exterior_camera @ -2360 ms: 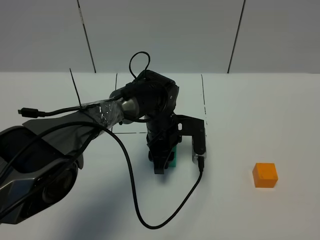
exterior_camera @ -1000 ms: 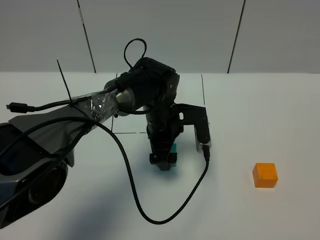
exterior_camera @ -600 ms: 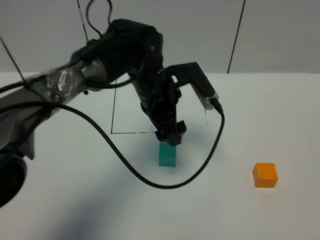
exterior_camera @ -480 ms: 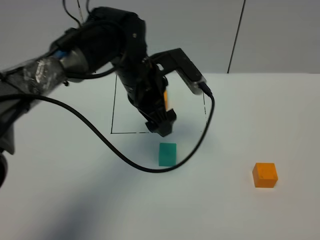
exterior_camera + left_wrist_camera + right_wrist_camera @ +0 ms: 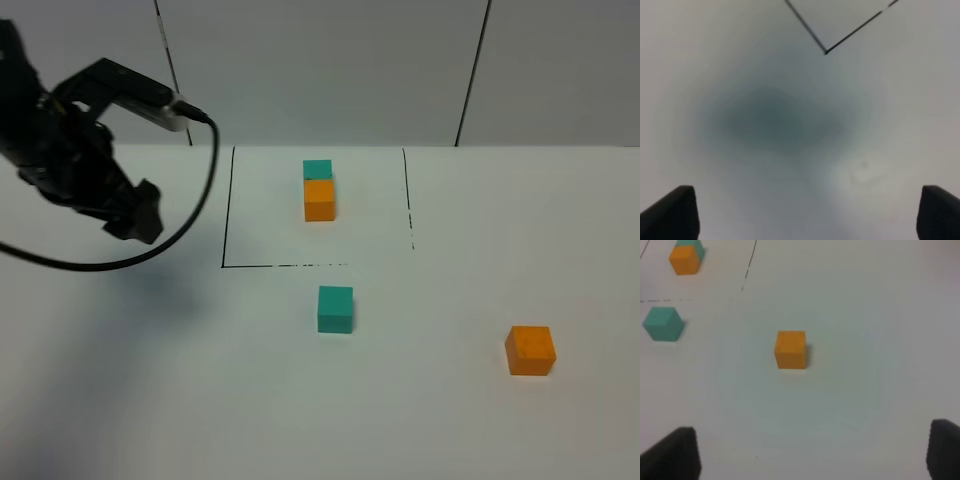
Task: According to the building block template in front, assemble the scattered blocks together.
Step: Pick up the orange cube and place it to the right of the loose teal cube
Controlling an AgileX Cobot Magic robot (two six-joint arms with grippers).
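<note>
The template, a teal cube joined to an orange cube, sits inside the black drawn outline at the back; it also shows in the right wrist view. The loose teal cube lies just in front of the outline, also in the right wrist view. The loose orange cube lies far to its right, also in the right wrist view. My left gripper hangs over bare table left of the outline; in its wrist view it is open and empty. My right gripper is open and empty, short of the orange cube.
A black cable loops from the left arm above the table. The outline's corner shows in the left wrist view. A grey panelled wall bounds the table at the back.
The left gripper moved away from the teal cube, rose and swung far left, uncovering the template. The teal cube stays in front of the outline. The orange cube has not moved.
</note>
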